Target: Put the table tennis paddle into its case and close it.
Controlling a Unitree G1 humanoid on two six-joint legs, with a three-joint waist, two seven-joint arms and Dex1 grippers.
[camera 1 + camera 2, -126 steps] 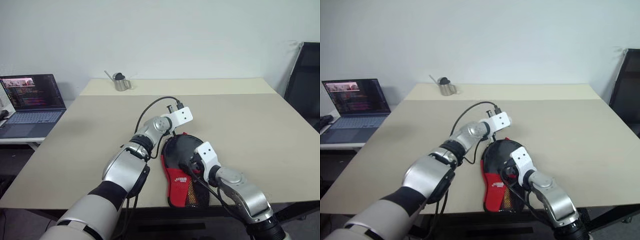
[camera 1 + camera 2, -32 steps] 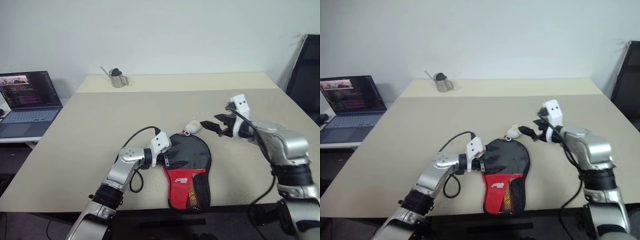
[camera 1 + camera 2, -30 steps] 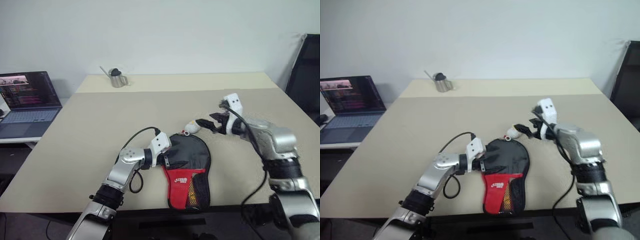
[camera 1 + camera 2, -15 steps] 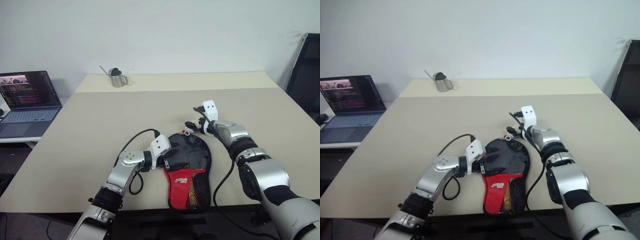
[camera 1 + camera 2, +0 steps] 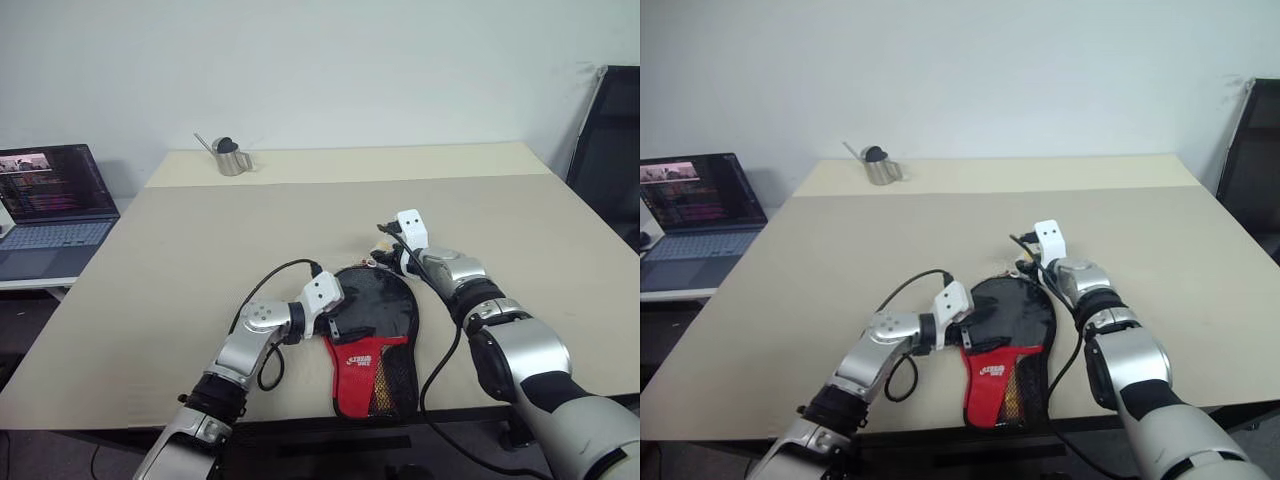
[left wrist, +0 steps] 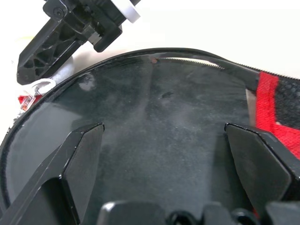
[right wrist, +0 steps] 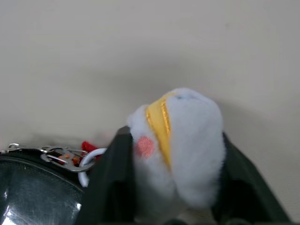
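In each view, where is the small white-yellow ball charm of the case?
Left eye view: hidden behind the right gripper.
Right eye view: hidden likewise.
Left wrist view: ball charm, white sliver under that gripper.
Right wrist view: between its jaws.
Shared landmark: the case rim.

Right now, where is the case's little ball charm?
In the right wrist view the ball charm sits between the right gripper's fingers, beside the far rounded end of the case, near the table's middle.
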